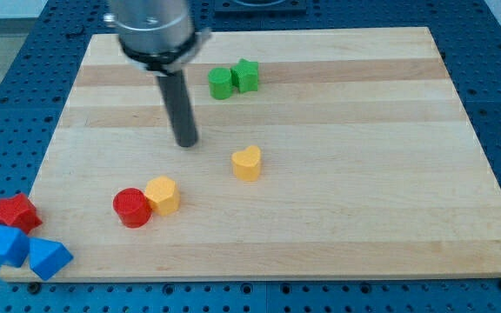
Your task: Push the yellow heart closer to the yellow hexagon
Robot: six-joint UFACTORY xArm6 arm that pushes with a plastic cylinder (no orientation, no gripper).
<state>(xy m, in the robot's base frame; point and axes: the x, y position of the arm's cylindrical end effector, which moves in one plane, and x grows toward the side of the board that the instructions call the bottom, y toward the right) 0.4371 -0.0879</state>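
The yellow heart (247,163) lies near the middle of the wooden board. The yellow hexagon (162,194) lies below and to the left of it, touching a red cylinder (132,207) on its left. My tip (186,143) rests on the board to the left of and slightly above the heart, apart from it, and above the hexagon. The rod rises from the tip toward the view's top.
A green cylinder (221,83) and a green star (245,75) sit together near the board's top. A red star (16,211) and two blue blocks (7,244) (49,257) cluster at the board's bottom left corner. The board (364,174) rests on a blue perforated table.
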